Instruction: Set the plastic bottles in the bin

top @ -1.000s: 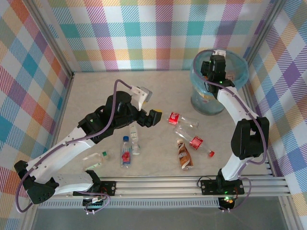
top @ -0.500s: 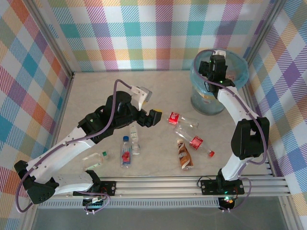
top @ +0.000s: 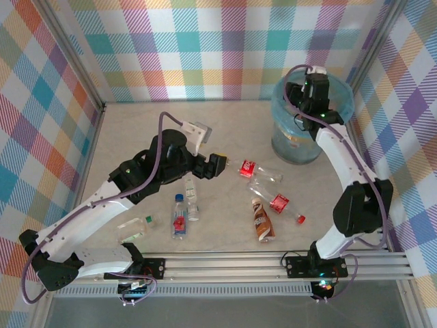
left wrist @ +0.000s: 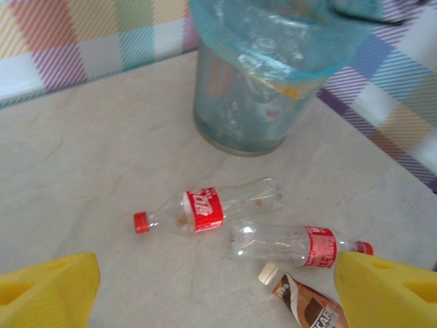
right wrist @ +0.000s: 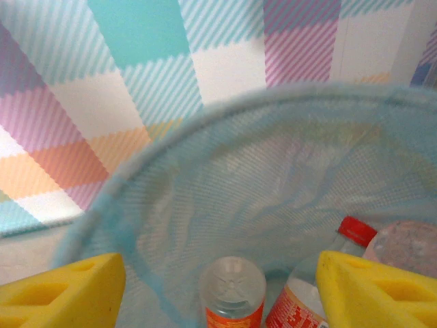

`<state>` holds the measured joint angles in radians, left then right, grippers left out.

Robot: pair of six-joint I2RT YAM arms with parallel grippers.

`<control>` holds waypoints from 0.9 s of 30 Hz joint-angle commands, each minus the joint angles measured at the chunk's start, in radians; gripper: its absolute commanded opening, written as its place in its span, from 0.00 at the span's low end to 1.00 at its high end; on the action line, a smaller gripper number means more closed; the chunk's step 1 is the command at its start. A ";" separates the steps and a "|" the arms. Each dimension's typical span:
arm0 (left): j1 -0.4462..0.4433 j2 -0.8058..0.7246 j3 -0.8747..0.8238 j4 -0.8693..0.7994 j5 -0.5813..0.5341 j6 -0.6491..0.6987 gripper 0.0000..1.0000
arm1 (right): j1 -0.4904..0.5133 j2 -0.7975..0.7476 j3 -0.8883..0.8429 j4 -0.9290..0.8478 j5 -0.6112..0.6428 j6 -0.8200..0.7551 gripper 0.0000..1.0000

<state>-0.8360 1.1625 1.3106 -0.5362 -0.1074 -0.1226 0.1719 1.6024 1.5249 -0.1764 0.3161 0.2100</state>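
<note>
Obs: the right gripper (top: 311, 87) hangs over the mouth of the bin (top: 292, 147), upper right of the top view. In its wrist view the yellow pads (right wrist: 61, 290) stand wide apart with nothing between them, looking down into the light-blue liner (right wrist: 205, 178). Bottles lie inside: an orange-label bottle (right wrist: 232, 287) with its clear base up at bottom centre, and a red-cap bottle (right wrist: 356, 231) at lower right. Judgement: the pose suits a drop point above the rim, so anything let go lands in the liner, not on the table (top: 136, 137). The left gripper (top: 216, 164) sits at centre frame above the table, pointing toward the bin side, jaws spread to full width and empty. Its wrist view frames three targets between the fingers (left wrist: 48, 290): a clear red-label bottle (left wrist: 205, 208) lying on its side, a second red-label bottle (left wrist: 300, 244) just below and right of it, and a brown bottle (left wrist: 304, 306) at the bottom edge. Judgement: the wide opening is set for a grasp across a bottle body, likely the nearest red-label one. Three more lie lower left of centre in the top view: a small clear bottle (top: 191, 198), a blue-cap bottle (top: 179, 219) and a pale bottle (top: 135, 229). Task partly done; six remain on the table.
</note>
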 commanded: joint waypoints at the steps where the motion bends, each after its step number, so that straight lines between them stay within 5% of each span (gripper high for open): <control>1: 0.010 -0.005 0.044 -0.134 -0.117 -0.102 0.88 | 0.009 -0.093 0.050 -0.045 -0.042 0.018 0.74; 9: 0.063 -0.016 -0.013 -0.346 -0.170 -0.313 0.88 | 0.056 -0.225 0.035 -0.111 -0.104 0.021 0.72; 18: 0.179 0.052 -0.199 -0.309 0.101 -0.468 0.76 | 0.288 -0.374 -0.112 -0.138 -0.110 -0.001 0.70; 27: 0.180 0.140 -0.331 -0.231 0.241 -0.561 0.76 | 0.319 -0.467 -0.319 -0.146 -0.158 0.049 0.70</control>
<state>-0.6621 1.2724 1.0058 -0.8089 0.0597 -0.6327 0.4858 1.1709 1.2404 -0.3172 0.1806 0.2329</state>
